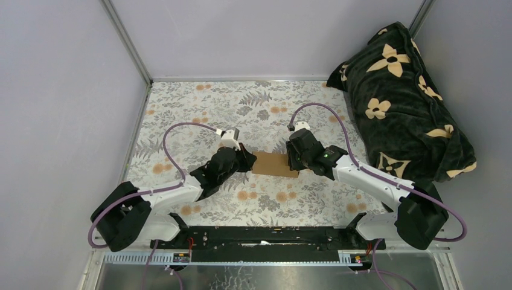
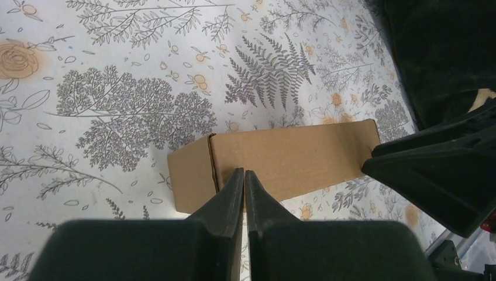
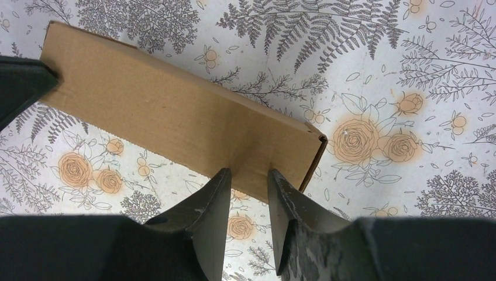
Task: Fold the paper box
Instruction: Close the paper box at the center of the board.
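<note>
Your left claw [image 2: 244, 174] was pressed together with nothing caught in it, its end at the long edge of the paper box [image 2: 281, 161], with the end-flap seam just beside it. Your right claw [image 3: 248, 172] stood partly apart at the box's other end, cardboard showing through the gap. I couldn't tell whether it touched the board. The box lay flat on the table [image 1: 253, 109], directly between the two claws.

It looked like thin, light cardboard: stiff across the panels, bending only at the creases, and likely to skid on the table if pushed from one side. I'd have taken hold at a flap edge beside a crease, pinching the single layer, while the other claw pinned the main panel.
</note>
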`<control>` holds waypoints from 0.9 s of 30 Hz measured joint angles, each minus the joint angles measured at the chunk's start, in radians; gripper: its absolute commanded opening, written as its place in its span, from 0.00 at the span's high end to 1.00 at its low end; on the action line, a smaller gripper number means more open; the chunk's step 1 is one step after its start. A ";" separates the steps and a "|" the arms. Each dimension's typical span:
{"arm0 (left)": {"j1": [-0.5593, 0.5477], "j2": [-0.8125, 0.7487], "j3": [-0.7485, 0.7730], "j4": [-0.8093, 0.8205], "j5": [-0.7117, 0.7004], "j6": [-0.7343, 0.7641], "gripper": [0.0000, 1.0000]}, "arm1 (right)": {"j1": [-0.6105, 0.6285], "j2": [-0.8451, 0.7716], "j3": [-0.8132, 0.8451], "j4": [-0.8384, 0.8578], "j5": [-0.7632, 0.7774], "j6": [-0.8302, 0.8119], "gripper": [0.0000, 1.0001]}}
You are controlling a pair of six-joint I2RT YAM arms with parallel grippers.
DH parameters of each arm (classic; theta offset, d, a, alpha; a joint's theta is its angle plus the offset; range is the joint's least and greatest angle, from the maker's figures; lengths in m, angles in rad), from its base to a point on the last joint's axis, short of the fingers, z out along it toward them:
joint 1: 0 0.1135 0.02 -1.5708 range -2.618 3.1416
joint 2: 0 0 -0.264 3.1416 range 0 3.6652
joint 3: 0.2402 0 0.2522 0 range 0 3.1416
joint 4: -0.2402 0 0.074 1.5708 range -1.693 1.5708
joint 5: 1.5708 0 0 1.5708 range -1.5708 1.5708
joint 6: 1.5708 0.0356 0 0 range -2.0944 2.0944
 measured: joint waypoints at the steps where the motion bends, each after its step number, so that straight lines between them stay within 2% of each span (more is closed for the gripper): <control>1: 0.000 -0.008 0.000 -0.010 0.000 0.000 0.90 | 0.000 0.000 -0.001 0.003 0.000 0.000 0.63; 9: 0.001 -0.157 0.050 -0.228 0.001 0.035 0.81 | -0.001 -0.004 -0.009 0.018 -0.001 0.000 0.63; 16: 0.004 -0.190 0.100 -0.251 0.016 0.064 0.80 | -0.001 -0.006 -0.010 0.018 -0.005 0.000 0.63; 23: 0.005 -0.087 0.040 -0.188 0.038 0.062 0.82 | -0.002 -0.008 -0.015 0.024 -0.006 0.000 0.63; 27: 0.016 0.011 0.006 -0.013 0.035 0.039 0.85 | -0.006 -0.012 -0.021 0.029 -0.002 -0.001 0.63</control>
